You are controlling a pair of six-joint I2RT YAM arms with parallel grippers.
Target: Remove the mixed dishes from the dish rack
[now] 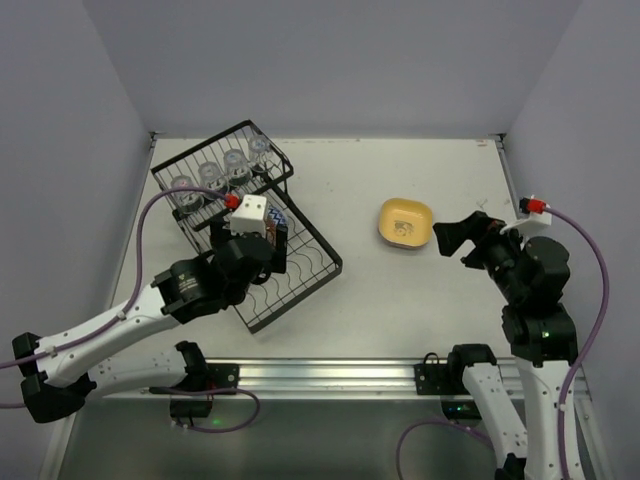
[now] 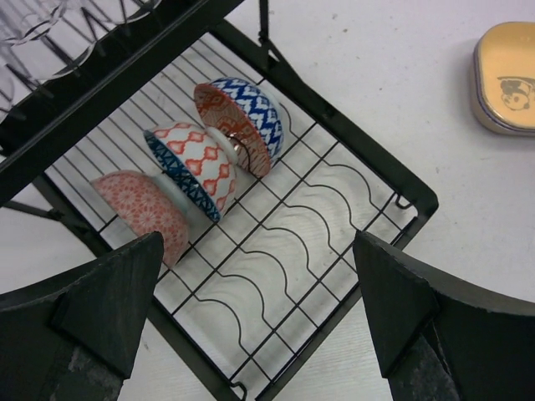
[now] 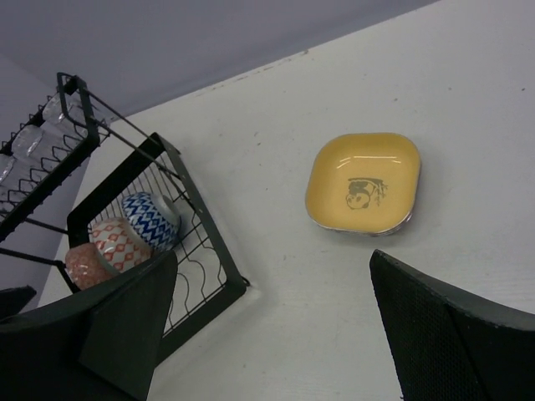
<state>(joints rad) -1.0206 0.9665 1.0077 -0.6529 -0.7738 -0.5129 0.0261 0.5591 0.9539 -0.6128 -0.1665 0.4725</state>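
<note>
Three small patterned bowls stand on edge in the flat tray section of the dish rack [image 2: 376,150], leaning one into the next: the blue bowl [image 2: 242,125] farthest ahead of the left claw [image 2: 257,276], the diamond-patterned bowl [image 2: 194,167] in the middle, and the pink bowl [image 2: 142,213] nearest, just beyond the claw's left finger. The claw hangs above them with its jaws spread wide and nothing between them.

The main hazard is the nesting. Pinching any one bowl by its rim is likely to drag or tip its neighbour, and a tipped bowl could roll across the wavy wires or off the open end of the tray. The glazed, curved walls also look slippery, so a shallow bite may let a bowl twist out on the lift. A finger coming down too deep could hook a wire and shift the whole rack.

Farther ahead and to the left of the claw, the glass cups [image 1: 210,176] sit in the raised basket section; a careless swing of the wrist could knock its wall.

The yellow plate [image 3: 364,182] lies flat on the table [image 1: 400,320], just ahead of the right claw [image 3: 272,276], whose jaws are likewise wide and empty. A forward drift there could shove the plate.
</note>
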